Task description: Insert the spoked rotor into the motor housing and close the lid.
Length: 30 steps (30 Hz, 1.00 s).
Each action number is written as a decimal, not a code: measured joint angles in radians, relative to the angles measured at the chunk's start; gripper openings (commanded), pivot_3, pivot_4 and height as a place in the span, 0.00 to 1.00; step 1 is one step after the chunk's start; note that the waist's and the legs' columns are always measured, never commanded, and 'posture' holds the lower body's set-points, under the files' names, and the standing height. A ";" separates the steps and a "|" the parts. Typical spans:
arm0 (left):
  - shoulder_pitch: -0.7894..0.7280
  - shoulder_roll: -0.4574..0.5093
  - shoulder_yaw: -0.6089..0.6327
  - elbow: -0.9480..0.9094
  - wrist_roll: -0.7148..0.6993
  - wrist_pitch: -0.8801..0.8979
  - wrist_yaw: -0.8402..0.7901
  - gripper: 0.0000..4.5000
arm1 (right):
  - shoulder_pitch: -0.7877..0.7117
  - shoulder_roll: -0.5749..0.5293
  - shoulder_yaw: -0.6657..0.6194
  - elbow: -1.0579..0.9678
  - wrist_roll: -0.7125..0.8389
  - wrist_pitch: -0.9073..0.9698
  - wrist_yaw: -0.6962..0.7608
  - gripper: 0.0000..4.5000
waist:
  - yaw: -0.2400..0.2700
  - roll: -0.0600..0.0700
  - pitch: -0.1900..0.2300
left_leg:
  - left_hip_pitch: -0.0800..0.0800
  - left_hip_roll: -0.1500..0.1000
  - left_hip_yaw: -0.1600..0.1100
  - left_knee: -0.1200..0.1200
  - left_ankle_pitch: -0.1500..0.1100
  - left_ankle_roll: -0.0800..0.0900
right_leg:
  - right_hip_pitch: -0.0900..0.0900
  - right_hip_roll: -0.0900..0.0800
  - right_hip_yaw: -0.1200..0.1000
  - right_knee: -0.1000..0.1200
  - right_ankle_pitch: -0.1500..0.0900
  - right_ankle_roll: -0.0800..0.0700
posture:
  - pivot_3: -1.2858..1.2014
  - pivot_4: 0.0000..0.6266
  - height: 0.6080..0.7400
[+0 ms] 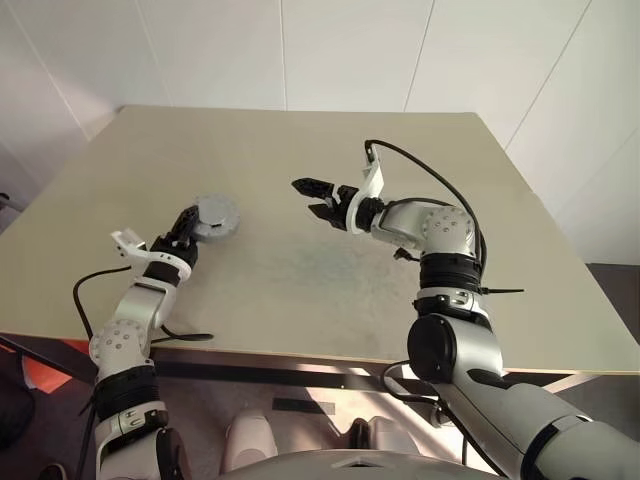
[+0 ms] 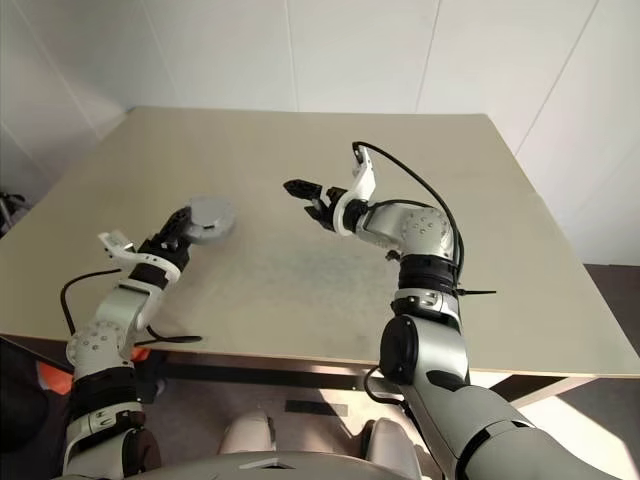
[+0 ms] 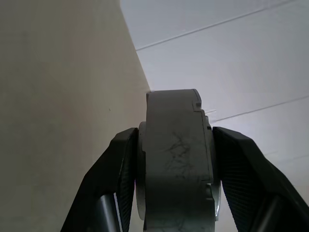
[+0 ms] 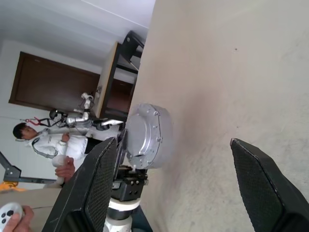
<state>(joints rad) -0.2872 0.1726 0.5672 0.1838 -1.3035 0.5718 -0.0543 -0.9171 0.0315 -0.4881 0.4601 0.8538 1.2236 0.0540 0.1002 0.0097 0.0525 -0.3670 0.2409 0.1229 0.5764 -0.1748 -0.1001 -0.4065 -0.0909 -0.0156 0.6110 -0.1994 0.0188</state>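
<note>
My left gripper (image 1: pixel 190 226) is shut on the motor housing (image 1: pixel 216 215), a round silver-grey puck, at the left of the tan table (image 1: pixel 300 300). The left wrist view looks at the motor housing (image 3: pixel 176 159) edge-on, with a black finger (image 3: pixel 120 164) pressed to each side. From the right wrist view the motor housing (image 4: pixel 147 137) shows a flat grey face with small screws round its rim; I cannot tell whether that face is the lid. It hangs tilted, close over the tabletop. My right gripper (image 1: pixel 308 197) stands open and empty over the table's middle, pointing toward the puck. The spoked rotor is out of view.
The right wrist view shows, beyond the table, a person in white (image 4: pixel 41 140), a hand with a white controller (image 4: pixel 12 215) and a dark cabinet (image 4: pixel 120 82). A black cable (image 1: pixel 440 185) loops over my right forearm. White walls stand behind the table's far edge.
</note>
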 measured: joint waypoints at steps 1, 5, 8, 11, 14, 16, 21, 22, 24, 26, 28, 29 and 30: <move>-0.005 0.000 0.009 0.022 0.019 -0.017 0.019 0.50 | 0.000 0.001 0.004 0.001 -0.001 -0.002 0.001 0.94 | 0.001 0.000 0.000 | 0.000 0.000 0.000 0.000 0.000 0.000 | 0.000 0.000 0.000 0.000 0.000 0.000 | 0.52 0.00 1.00; -0.018 0.001 0.036 0.104 0.092 -0.066 0.072 0.50 | 0.000 0.000 0.017 0.002 -0.012 -0.011 0.005 0.94 | 0.001 -0.002 -0.001 | 0.000 0.000 0.000 0.001 0.000 0.000 | 0.000 0.000 0.000 0.000 0.000 0.000 | 0.52 0.00 1.00; -0.037 0.004 0.041 0.122 0.116 -0.074 0.068 0.50 | 0.000 0.001 0.024 0.003 -0.018 -0.016 0.009 0.94 | 0.002 -0.004 -0.002 | 0.001 0.000 -0.001 0.001 0.000 0.000 | 0.001 0.000 0.000 0.001 0.000 0.000 | 0.52 0.00 1.00; -0.040 0.004 0.048 0.123 0.133 -0.075 0.064 0.56 | 0.000 0.001 0.029 0.004 -0.024 -0.019 0.011 0.94 | 0.001 -0.005 -0.003 | 0.002 0.000 -0.001 0.001 0.000 0.000 | 0.001 0.000 0.000 0.002 0.000 0.000 | 0.52 0.00 1.00; -0.040 0.007 0.057 0.124 0.161 -0.095 0.062 0.74 | 0.000 0.001 0.030 0.012 -0.026 -0.022 0.015 0.94 | -0.003 -0.005 -0.003 | 0.002 0.000 -0.001 0.001 0.000 -0.001 | 0.001 0.000 0.000 0.004 0.000 -0.001 | 0.52 0.00 1.00; -0.039 0.026 0.066 0.130 0.187 -0.108 0.064 0.91 | 0.000 -0.001 0.030 0.025 -0.030 -0.023 0.018 0.94 | -0.003 -0.005 -0.003 | 0.003 0.001 0.000 0.001 0.001 -0.001 | 0.001 0.000 0.000 0.004 0.000 -0.001 | 0.52 0.00 1.00; -0.066 0.127 0.117 0.179 0.246 -0.154 0.071 0.98 | 0.000 -0.009 0.047 0.063 -0.050 -0.027 0.030 0.94 | -0.002 -0.006 -0.003 | 0.003 0.000 0.000 0.002 0.001 -0.001 | 0.001 0.000 0.000 0.005 0.000 -0.001 | 0.52 0.00 1.00; -0.073 0.155 0.123 0.196 0.265 -0.166 0.070 0.98 | 0.000 -0.012 0.051 0.070 -0.057 -0.030 0.035 0.94 | -0.002 -0.006 -0.003 | 0.003 0.000 -0.001 0.002 0.001 -0.001 | 0.001 0.000 0.000 0.005 0.000 -0.001 | 0.52 0.00 1.00; -0.083 0.199 0.131 0.216 0.300 -0.180 0.066 0.98 | 0.000 -0.020 0.065 0.077 -0.068 -0.036 0.052 0.94 | 0.000 -0.006 -0.003 | 0.003 0.000 -0.001 0.002 0.001 -0.001 | 0.001 0.000 0.000 0.005 0.000 -0.001 | 0.52 0.00 1.00; -0.091 0.231 0.122 0.219 0.344 -0.181 0.053 0.98 | 0.004 -0.038 0.116 0.067 -0.096 -0.066 0.098 0.94 | 0.004 -0.006 -0.004 | 0.003 0.000 -0.001 0.003 0.001 -0.001 | 0.001 0.000 0.000 0.005 -0.001 -0.001 | 0.52 0.00 1.00; -0.091 0.241 0.074 0.191 0.396 -0.180 0.021 0.98 | 0.038 -0.070 0.225 0.011 -0.162 -0.160 0.183 0.94 | 0.013 -0.007 -0.004 | 0.002 0.000 -0.001 0.003 0.001 -0.001 | 0.002 -0.002 -0.002 0.004 -0.002 -0.004 | 0.52 0.00 1.00; -0.090 0.241 0.040 0.172 0.420 -0.180 0.002 0.98 | 0.056 -0.083 0.270 -0.014 -0.196 -0.208 0.222 0.94 | 0.019 -0.008 -0.004 | 0.002 0.000 -0.001 0.003 0.001 -0.001 | 0.002 -0.002 -0.002 0.004 -0.002 -0.004 | 0.52 0.00 1.00; -0.081 0.241 -0.014 0.138 0.461 -0.180 -0.031 0.98 | 0.083 -0.106 0.337 -0.053 -0.246 -0.285 0.280 0.94 | 0.025 -0.008 -0.005 | 0.002 0.000 -0.001 0.003 0.001 -0.001 | 0.002 -0.002 -0.002 0.004 -0.002 -0.004 | 0.52 0.00 1.00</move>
<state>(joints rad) -0.3684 0.4136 0.5537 0.3223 -0.8424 0.3916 -0.0854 -0.8337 -0.0744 -0.1514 0.4069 0.6080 0.9388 0.3338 0.1253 0.0015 0.0477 -0.3652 0.2412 0.1217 0.5798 -0.1742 -0.1011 -0.4041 -0.0932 -0.0181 0.6154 -0.2013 0.0150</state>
